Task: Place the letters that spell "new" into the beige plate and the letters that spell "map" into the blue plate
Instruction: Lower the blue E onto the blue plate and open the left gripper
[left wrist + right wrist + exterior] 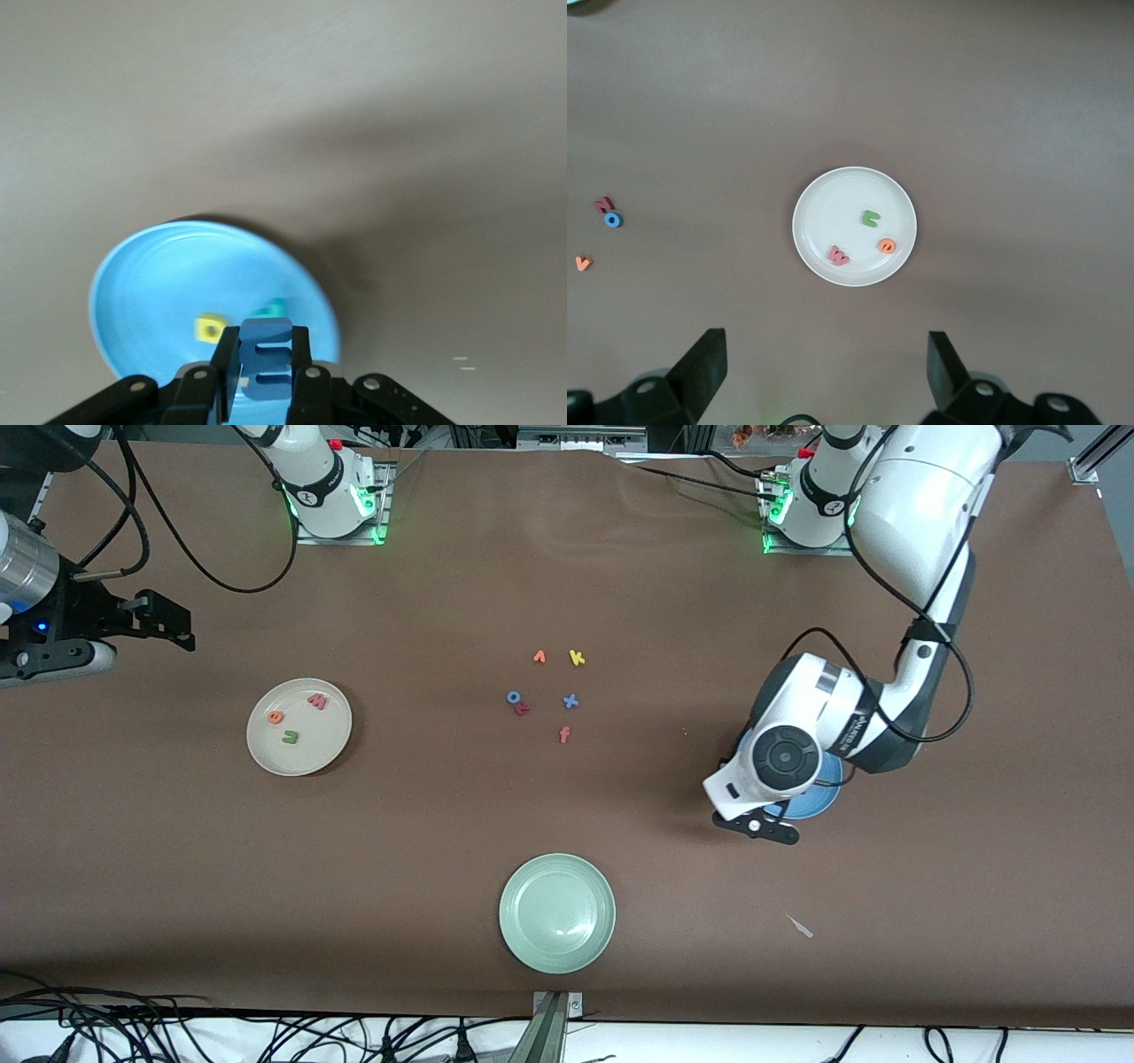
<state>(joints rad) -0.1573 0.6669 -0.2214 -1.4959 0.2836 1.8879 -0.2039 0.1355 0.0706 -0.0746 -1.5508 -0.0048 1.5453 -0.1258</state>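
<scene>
Blue m [266,359] pinched in left fingers [228,363], over blue plate [151,283] rim

n [290,736], e [276,716], w [317,701] in beige plate [266,748] – a [209,328], p [273,308] in blue plate [159,274], m [266,359] above

Left claw [769,825] seemingly over blue plate [819,802]

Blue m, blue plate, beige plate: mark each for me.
blue m [266,359], left wrist view, middle of the letter's face between the left claw's fingers.
blue plate [168,279], left wrist view, bare floor of the plate.
beige plate [270,753], front view, bare part near the rim.
</scene>
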